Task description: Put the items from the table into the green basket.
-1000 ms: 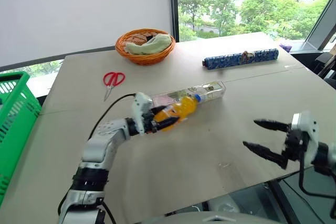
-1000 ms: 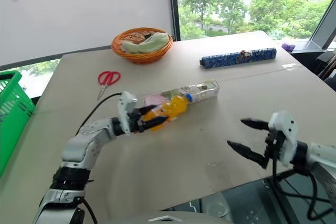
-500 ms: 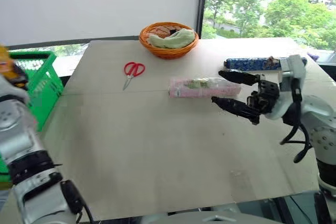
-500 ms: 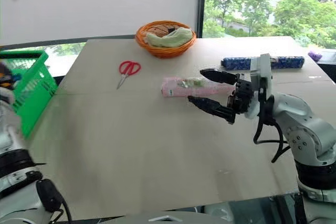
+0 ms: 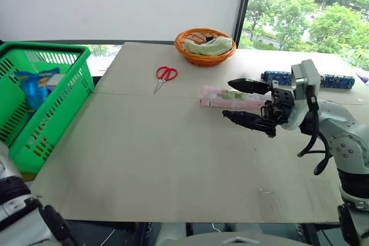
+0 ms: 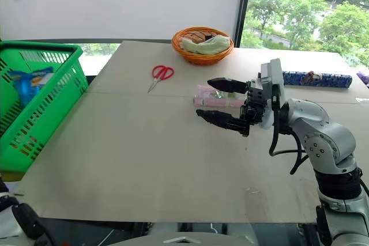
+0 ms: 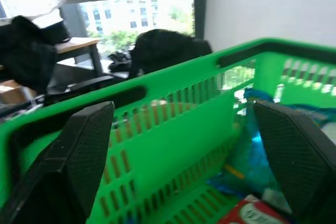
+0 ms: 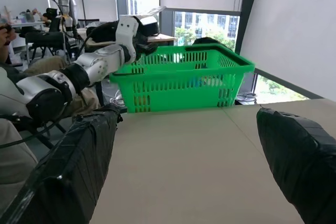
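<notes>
While the left end effector hangs over the green basket with its black fingers spread wide and empty, the right end effector hovers above the bench, jaws wide, holding nothing, tips pointing toward the basket side.

Items on bench:
- Pink packet: flat, long, lying just behind the right fingers, partly hidden by them. Contact cannot be told.
- Scissors: red handles, closed, lying apart from the packet, nearer the wicker basket.
- Blue patterned roll: far right edge, behind the right arm.

Items in basket: blue-toned goods at the bottom; the orange bottle is not made out among them.

Step in hand, as judged: right end effector takes the packet next.

Handling notes:
- Packet is low and slick-looking; span its short width, not its length, and bring the fingers down close to the bench before closing.
- Grip near the middle so the ends do not droop.
- Lift clear before crossing; the basket's wall stands well above bench level.
- Risk: fingers skating over the wrapper and pushing it away.
</notes>
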`<state>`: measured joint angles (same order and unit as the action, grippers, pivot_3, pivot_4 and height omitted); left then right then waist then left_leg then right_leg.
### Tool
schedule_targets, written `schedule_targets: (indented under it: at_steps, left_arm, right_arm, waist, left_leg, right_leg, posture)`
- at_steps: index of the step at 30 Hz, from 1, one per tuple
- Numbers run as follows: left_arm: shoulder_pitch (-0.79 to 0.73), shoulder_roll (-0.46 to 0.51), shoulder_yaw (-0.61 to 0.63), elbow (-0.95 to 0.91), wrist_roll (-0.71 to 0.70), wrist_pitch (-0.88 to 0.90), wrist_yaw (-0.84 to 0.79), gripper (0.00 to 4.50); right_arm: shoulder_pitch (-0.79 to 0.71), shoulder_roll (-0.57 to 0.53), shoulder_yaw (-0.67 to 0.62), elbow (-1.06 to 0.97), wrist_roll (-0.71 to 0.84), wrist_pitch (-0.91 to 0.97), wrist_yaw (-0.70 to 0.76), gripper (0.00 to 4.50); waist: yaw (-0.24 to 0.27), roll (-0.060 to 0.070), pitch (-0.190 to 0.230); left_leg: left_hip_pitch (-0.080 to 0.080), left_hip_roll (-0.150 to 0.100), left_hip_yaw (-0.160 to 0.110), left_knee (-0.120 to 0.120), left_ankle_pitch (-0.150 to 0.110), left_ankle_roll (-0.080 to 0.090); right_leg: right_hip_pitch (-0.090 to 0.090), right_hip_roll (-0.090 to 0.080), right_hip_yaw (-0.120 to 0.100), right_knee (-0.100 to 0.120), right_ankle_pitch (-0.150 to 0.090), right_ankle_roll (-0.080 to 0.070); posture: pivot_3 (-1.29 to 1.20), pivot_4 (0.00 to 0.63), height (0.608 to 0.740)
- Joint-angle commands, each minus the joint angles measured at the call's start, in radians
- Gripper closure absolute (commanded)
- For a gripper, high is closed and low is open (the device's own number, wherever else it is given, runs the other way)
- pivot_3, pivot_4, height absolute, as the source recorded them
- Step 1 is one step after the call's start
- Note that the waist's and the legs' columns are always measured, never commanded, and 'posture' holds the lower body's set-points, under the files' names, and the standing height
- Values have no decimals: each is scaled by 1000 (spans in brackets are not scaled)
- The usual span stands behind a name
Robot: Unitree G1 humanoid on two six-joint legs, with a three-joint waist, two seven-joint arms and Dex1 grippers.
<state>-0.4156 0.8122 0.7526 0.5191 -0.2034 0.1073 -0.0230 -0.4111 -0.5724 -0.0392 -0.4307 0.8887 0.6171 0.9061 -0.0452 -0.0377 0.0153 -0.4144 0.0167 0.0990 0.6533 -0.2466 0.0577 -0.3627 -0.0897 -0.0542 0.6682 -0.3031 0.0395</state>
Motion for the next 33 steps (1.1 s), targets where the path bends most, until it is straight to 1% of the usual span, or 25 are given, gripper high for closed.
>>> schedule_targets:
  at_steps: [1,4,5,7,9,11,13,16,17,20,23,26,29,33]
  left_arm:
    - [-92,6,-81,-52,-68,-48,-150,55]
    - [-152,-63,-309,-197,-159,55,-459,55]
    - [-162,-78,-397,-233,-159,86,-550,55]
    - [-174,-87,-488,-254,-148,111,-646,55]
    - [-219,-115,-657,-245,-91,110,-785,55]
    - [-296,-150,-804,-160,-7,41,-911,55]
    - [-361,-180,-862,-67,40,-16,-960,55]
    - [-543,-287,-953,192,107,-93,-1058,55]
    - [-602,-320,-980,287,141,-129,-1070,55]
    - [-750,-407,-1031,539,250,-226,-993,55]
    - [-845,-478,-1093,708,360,-263,-954,55]
    - [-889,-513,-1145,790,455,-277,-930,55]
    - [-901,-533,-1192,834,542,-248,-911,55]
    - [-908,-560,-1195,859,594,-189,-873,55]
  right_arm:
    - [16,-13,-37,-28,-10,-19,-15,0]
    - [94,-51,-59,9,-127,-60,-63,0]
    - [118,-72,-58,29,-181,-65,-90,0]
    - [137,-93,-48,49,-246,-69,-126,0]
    - [179,-118,-57,63,-295,-60,-154,0]
    - [224,-134,-75,49,-310,-61,-161,0]
    - [248,-136,-86,28,-309,-62,-164,0]
    - [291,-118,-114,-13,-304,-62,-197,0]
    - [301,-111,-117,-23,-308,-64,-209,0]
    - [329,-90,-128,-57,-311,-64,-240,0]
    - [358,-70,-141,-95,-311,-69,-264,0]
    - [379,-51,-158,-123,-302,-77,-282,0]
    - [400,-45,-165,-129,-311,-54,-309,0]
    - [424,-65,-161,-123,-370,-23,-361,0]
  waist:
    - [-2,-1,-1]
    - [7,-1,-1]
    - [8,0,-1]
    - [-1,3,0]
    - [-30,7,1]
    - [-50,8,2]
    - [-63,11,4]
    - [-88,16,7]
    - [-93,17,8]
    - [-109,18,9]
    - [-134,19,9]
    - [-166,19,10]
    - [-199,20,12]
    - [-223,20,12]
  left_leg:
    - [-1,0,0,0,0,0]
    - [-2,1,-2,-1,0,0]
    - [-2,0,-2,-1,0,0]
    - [-2,-1,-1,0,0,0]
    - [-2,-1,2,0,1,1]
    - [-1,1,4,0,3,6]
    - [0,3,4,1,4,7]
    - [0,7,5,3,4,7]
    - [0,8,5,4,4,8]
    - [-1,8,5,6,4,9]
    - [-2,7,5,10,-1,17]
    - [-3,7,6,14,-3,19]
    - [-3,6,7,16,-4,21]
    - [-2,6,6,16,-5,23]
  right_leg:
    - [-1,0,-1,0,0,0]
    - [-1,0,-6,0,0,0]
    - [0,-1,-7,0,0,0]
    - [1,-2,-7,-2,0,0]
    - [1,-2,-5,-2,0,0]
    - [1,2,-4,-1,0,0]
    - [1,5,-4,1,0,1]
    - [0,11,-2,4,-1,0]
    - [-1,12,-1,4,-1,0]
    - [0,14,-1,4,-1,2]
    - [0,15,0,5,-3,4]
    - [0,11,2,7,-5,8]
    - [0,9,3,9,-5,9]
    - [0,8,3,11,-5,9]
  posture:
    - [-119,0,740]
    - [-140,0,740]
    - [-148,0,740]
    - [-166,0,740]
    - [-190,0,740]
    - [-226,0,740]
    - [-241,0,740]
    - [-285,0,740]
    - [-310,0,740]
    - [-352,0,740]
    - [-388,0,740]
    - [-403,0,740]
    - [-427,0,740]
    - [-455,0,740]
